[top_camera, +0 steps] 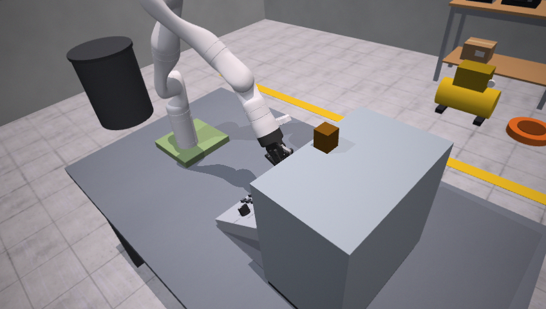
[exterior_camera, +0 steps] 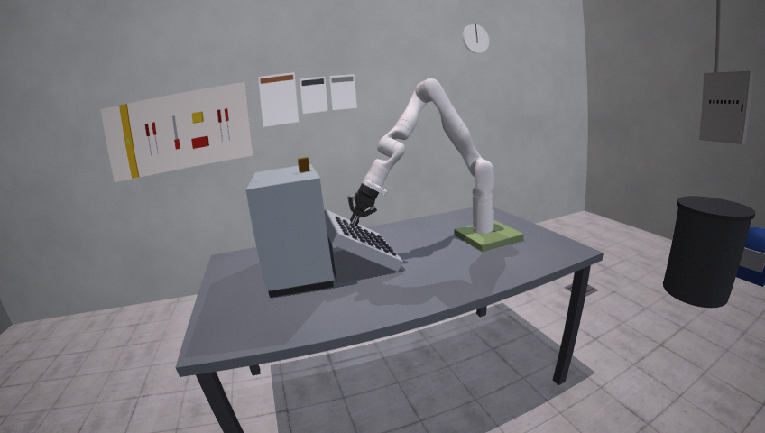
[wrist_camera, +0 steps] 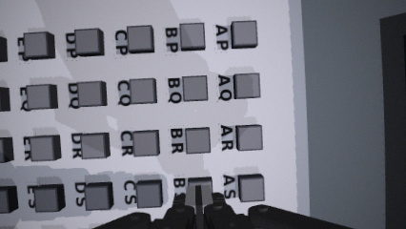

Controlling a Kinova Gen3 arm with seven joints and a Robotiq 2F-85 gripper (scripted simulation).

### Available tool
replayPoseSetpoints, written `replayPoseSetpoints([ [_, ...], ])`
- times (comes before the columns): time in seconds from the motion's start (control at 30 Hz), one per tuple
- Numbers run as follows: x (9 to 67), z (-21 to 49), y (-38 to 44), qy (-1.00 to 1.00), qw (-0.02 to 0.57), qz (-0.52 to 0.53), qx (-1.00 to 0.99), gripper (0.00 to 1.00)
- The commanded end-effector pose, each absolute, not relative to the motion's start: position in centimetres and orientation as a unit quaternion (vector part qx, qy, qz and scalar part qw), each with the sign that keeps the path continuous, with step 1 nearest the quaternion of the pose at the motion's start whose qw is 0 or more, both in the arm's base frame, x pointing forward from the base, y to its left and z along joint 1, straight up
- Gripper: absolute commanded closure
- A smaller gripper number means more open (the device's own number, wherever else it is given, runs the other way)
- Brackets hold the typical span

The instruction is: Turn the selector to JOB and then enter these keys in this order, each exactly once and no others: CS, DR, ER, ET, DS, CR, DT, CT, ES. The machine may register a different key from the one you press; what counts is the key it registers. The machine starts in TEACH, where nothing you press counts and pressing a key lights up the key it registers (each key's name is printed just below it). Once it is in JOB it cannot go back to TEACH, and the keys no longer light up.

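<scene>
The sloped keypad (exterior_camera: 365, 243) sits on the front of the grey machine box (exterior_camera: 290, 225). In the wrist view its grey keys stand in rows with printed names, and none is lit. My gripper (wrist_camera: 198, 201) is shut and empty, and its joined fingertips lie over the BS key (wrist_camera: 200, 183). The CS key (wrist_camera: 149, 193) is one key to the left and the AS key (wrist_camera: 251, 187) one to the right. DS (wrist_camera: 98, 196), CR (wrist_camera: 146, 142) and DR (wrist_camera: 95, 145) are in view; the F column is cut off at the left edge. A black selector knob (top_camera: 243, 209) shows at the panel's near end. My gripper also shows in the top view (top_camera: 281, 152).
A brown block (top_camera: 326, 136) stands on top of the machine box (top_camera: 344, 183), which hides most of the keypad in that view. The arm's green base plate (top_camera: 192, 142) is on the table. A dark bin (exterior_camera: 707, 249) stands on the floor beside the table.
</scene>
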State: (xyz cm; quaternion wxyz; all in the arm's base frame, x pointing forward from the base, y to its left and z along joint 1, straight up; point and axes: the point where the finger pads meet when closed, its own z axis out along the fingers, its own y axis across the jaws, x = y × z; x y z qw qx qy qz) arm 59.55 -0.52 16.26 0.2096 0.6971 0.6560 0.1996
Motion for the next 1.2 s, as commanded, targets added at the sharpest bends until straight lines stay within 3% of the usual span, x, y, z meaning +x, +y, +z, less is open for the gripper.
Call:
replayPoseSetpoints([
  [0.0,59.73,16.19,-0.56,0.655,0.211,0.2,0.697,0.9],
  [1.17,60.19,15.5,-0.58,0.655,0.211,0.2,0.697,0.9],
])
